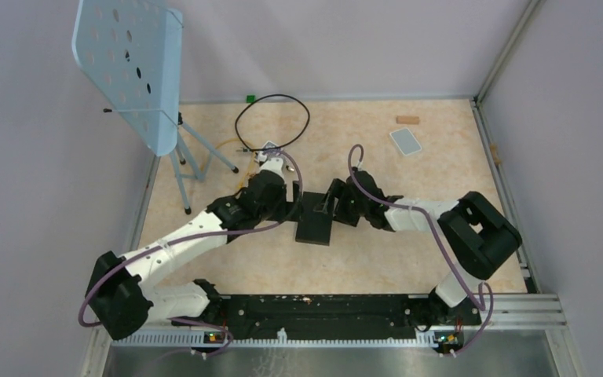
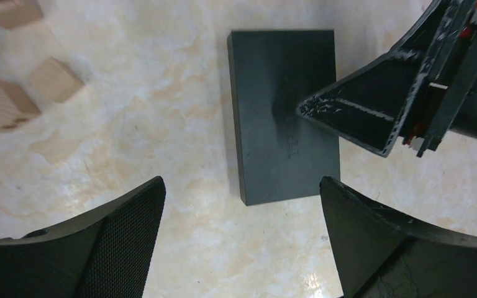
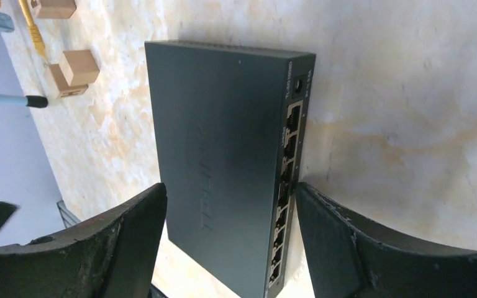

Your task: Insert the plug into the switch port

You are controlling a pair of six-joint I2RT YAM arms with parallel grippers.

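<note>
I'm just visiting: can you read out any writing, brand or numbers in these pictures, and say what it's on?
"TP-LINK": faint raised lettering on the top face of the black switch.
Small white print beside the switch ports on its narrow edge: too small to read.
Lettering on the same box in the left wrist view: too blurred to read.

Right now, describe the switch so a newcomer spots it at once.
Start at the beige table and go to its middle: the switch lies flat there. It is a matte-black rectangular box with a row of ports on one narrow edge, unlike the pale card and wooden blocks elsewhere on it.
</note>
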